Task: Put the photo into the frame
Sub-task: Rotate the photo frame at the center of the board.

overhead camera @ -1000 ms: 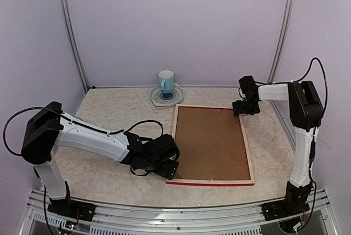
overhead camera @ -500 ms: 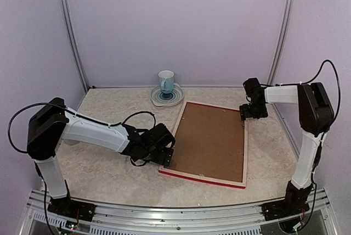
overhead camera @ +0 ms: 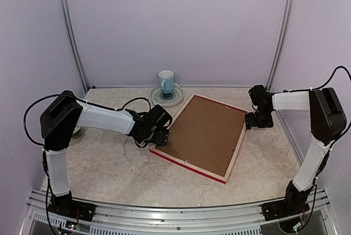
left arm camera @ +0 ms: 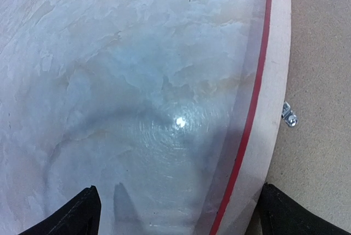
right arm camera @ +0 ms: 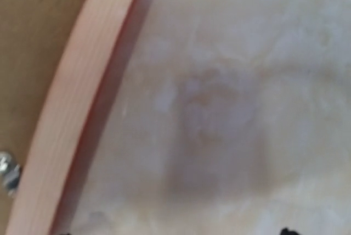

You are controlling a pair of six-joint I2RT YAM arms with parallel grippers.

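Note:
The frame (overhead camera: 187,165) lies reverse side up on the table, skewed, with a brown backing board (overhead camera: 200,133) filling it. The photo is hidden or out of view. My left gripper (overhead camera: 159,136) is open at the frame's left corner. In the left wrist view its fingers (left arm camera: 82,213) stand wide apart, and the frame's pale wood rim (left arm camera: 274,81) with its red edge runs between them, close to the right finger. My right gripper (overhead camera: 253,121) is open just beside the frame's right corner. In the right wrist view only table shows between its jaws, and the rim (right arm camera: 71,108) lies to the left.
A white and blue cup (overhead camera: 166,81) stands on a round plate (overhead camera: 176,99) at the back of the table, just beyond the frame's far corner. Purple walls close in the left, back and right. A metal rail (overhead camera: 175,213) runs along the near edge.
The frame has turned clockwise on the table. Its near left corner slid left and away with my left gripper. My right gripper moved right and a little nearer.

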